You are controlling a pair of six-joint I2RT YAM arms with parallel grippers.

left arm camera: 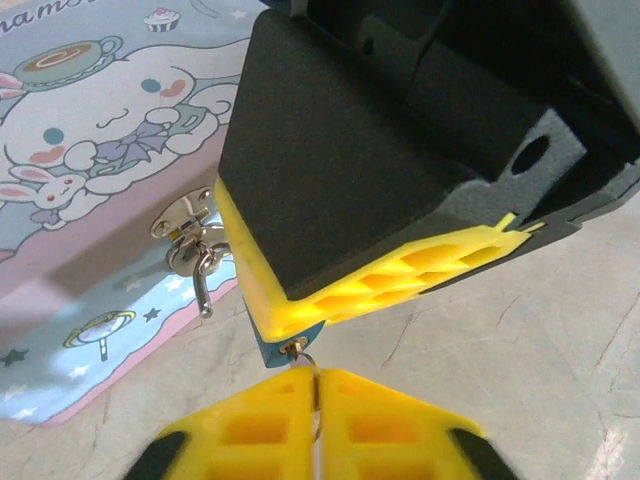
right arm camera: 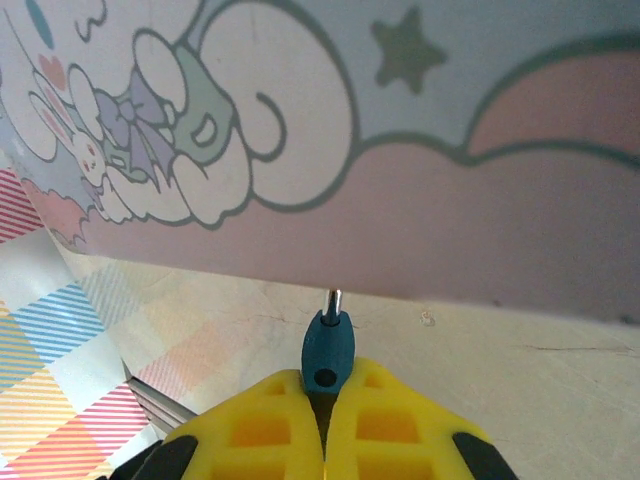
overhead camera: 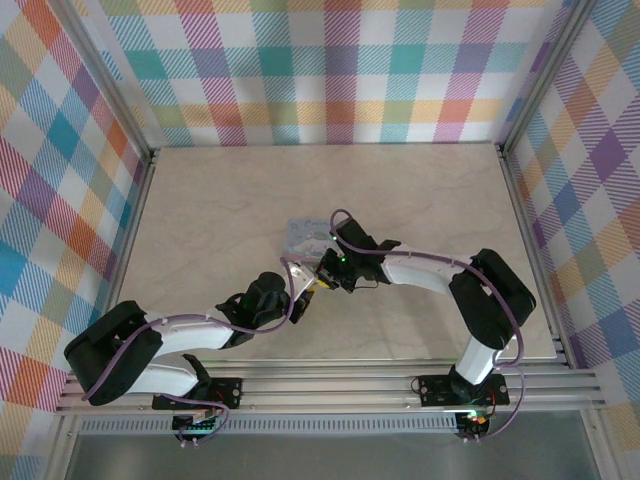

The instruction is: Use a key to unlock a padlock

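**Key pinched at the tin's side**

Right end effector (right arm camera: 324,382) clamps the blue-headed key (right arm camera: 328,345), metal tip pointing at the cartoon tin (right arm camera: 450,200), low over the worktop (right arm camera: 500,380). Left end effector (left arm camera: 316,378) is pressed together, a small metal ring (left arm camera: 297,349) at its tips. Where the padlock sits, I cannot tell.

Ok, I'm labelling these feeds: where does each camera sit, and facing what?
Top external: above, behind the bases, looking down on the table, both arms showing.
Left wrist: low, facing the tin and right pincer; left pincer at bottom.
Right wrist: low, facing the tin; right pincer below, gripping a blue piece.
Shared: the tin.
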